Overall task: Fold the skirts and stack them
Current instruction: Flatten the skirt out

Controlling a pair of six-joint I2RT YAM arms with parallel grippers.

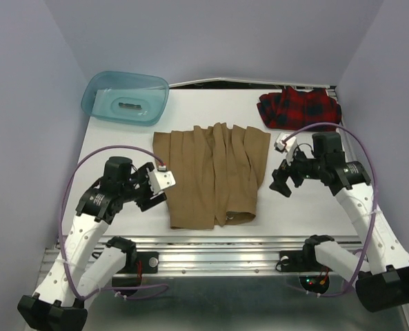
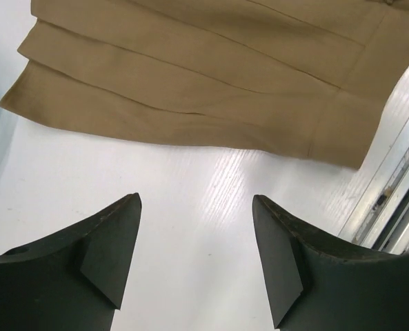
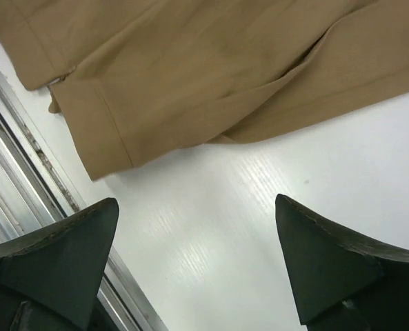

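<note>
1. Tan skirt [image 1: 214, 176], spread flat at mid-tabletop [image 1: 114, 138]. Pleats running far to near, banded end lying just beside the near rail [image 1: 218, 243].
2. Red skirt [image 1: 299, 108], bunched at the far right corner, well apart from the tan one. Tub [image 1: 125, 98] at the far left, out of the way.
3. Judged step: start of a fold on the tan skirt, with nothing stacked yet.
4. To do it well: pinch the cloth at matching spots on its left and right edges and catch every layer. Lift only just clear of the tabletop. Carry both sides at one pace so the edges meet squarely and the pleats stay straight. Lay it down and flatten before letting go. Likely risk: one side leading, so the fold skews.
5. Left tool [image 1: 160, 189], jaws spread wide with nothing between them. High over bare tabletop just beside the skirt's left edge, not touching it. In the wrist view [image 2: 196, 200], aimed at the pleated side of the cloth [image 2: 190, 83].
6. Right tool [image 1: 285, 181], jaws likewise wide apart and empty. Just off the skirt's right edge, near the banded corner [image 3: 211, 69]. White tabletop showing between the tips [image 3: 196, 201].
7. Left arm: elbow bent and raised, forearm sloping down and inward, wrist turned toward the cloth.
8. Right arm: mirrored, elbow high at the right, wrist reaching inward and down.
</note>
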